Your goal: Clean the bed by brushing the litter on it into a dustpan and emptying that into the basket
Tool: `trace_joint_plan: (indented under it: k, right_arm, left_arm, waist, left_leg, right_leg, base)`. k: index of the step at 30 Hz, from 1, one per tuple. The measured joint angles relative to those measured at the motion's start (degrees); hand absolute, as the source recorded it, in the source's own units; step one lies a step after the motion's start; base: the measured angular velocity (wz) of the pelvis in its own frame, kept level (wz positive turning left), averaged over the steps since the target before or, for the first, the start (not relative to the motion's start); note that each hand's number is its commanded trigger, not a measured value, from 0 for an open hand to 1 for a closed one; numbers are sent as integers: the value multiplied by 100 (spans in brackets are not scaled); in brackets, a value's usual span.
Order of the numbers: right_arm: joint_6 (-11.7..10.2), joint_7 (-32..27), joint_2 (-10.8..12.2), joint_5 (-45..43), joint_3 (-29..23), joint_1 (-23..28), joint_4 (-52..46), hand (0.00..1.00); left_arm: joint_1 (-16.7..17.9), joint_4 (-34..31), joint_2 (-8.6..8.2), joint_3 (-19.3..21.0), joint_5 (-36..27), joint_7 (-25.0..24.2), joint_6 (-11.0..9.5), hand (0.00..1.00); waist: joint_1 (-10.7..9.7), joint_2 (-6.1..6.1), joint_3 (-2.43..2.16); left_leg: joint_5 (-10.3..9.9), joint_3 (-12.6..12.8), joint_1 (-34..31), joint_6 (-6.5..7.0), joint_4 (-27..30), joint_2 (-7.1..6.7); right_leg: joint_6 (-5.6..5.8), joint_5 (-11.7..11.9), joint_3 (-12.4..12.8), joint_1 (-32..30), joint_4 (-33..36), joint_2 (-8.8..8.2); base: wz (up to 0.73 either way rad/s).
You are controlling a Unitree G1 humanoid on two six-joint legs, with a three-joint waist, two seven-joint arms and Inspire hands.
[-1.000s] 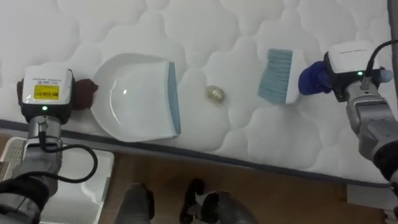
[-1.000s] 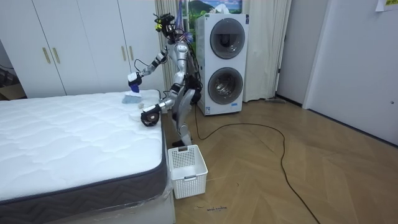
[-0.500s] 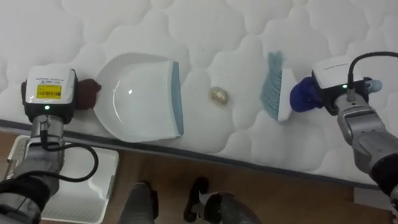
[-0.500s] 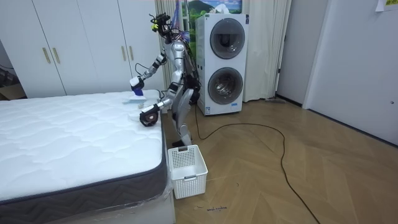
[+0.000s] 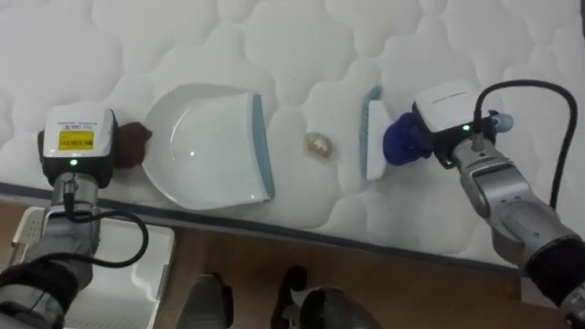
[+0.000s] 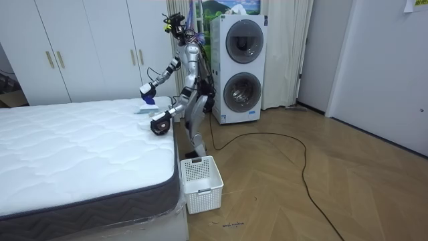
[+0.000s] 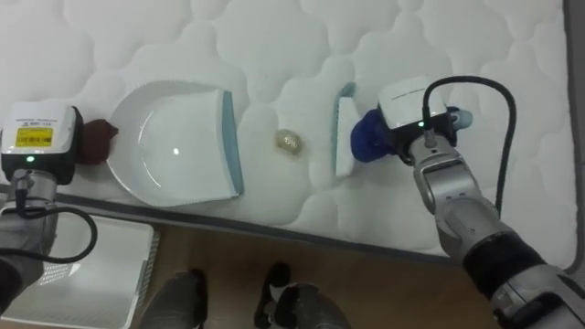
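Left eye view, scrap (image 5: 318,143): on the bed (image 5: 274,37), between dustpan (image 5: 215,142) and brush (image 5: 373,132).
brush: just right of the scrap, at right hand (image 5: 448,110); grip hidden, cannot tell.
dustpan: mouth toward scrap, at left hand (image 5: 78,137); grip cannot tell.

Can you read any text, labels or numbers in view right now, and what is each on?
Yellow label at the back of the left hand: dark print, too small to read.
Yellow note on the wall, room view: too small to read.
No other text can be made out.
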Motion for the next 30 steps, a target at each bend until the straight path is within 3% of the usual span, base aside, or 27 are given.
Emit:
trace_joint_plan:
  k: [4,7,12,17,30]
  right_arm:
    - [-77,116,1,-30,139,-1,-237,100]
    - [-97,224,107,-82,155,3,-499,100]
    - [-376,235,237,-99,160,2,-804,100]
    - [-494,232,343,57,162,2,-832,100]
    - [-516,246,386,771,162,0,-831,100]
  left_arm:
    - [11,-2,0,-2,5,-110,-2,100]
    - [49,-2,1,19,17,-116,-3,100]
    - [75,-7,1,21,95,-102,-39,100]
    - [156,20,2,23,194,54,-63,100]
    - [278,26,1,5,340,169,-95,100]
  waist:
    - [-1,30,-44]
    - [1,29,-48]
    - [47,38,-67]
    - [80,32,-75]
    - [137,-9,-108]
  left_leg:
    - [0,22,17,0,0,0]
    - [-1,53,42,0,17,11]
    - [-1,57,55,-1,27,11]
    - [-1,58,61,-1,34,10]
    - [1,75,82,1,57,-17]
  right_leg:
    - [0,0,15,2,7,-32]
    - [-3,3,65,2,-7,15]
    - [-4,14,98,0,0,23]
    - [-3,15,104,0,25,13]
    - [-4,12,113,-6,110,-52]
  base:
    - [-1]
    - [-6]
    - [0]
    - [0]
    - [0]
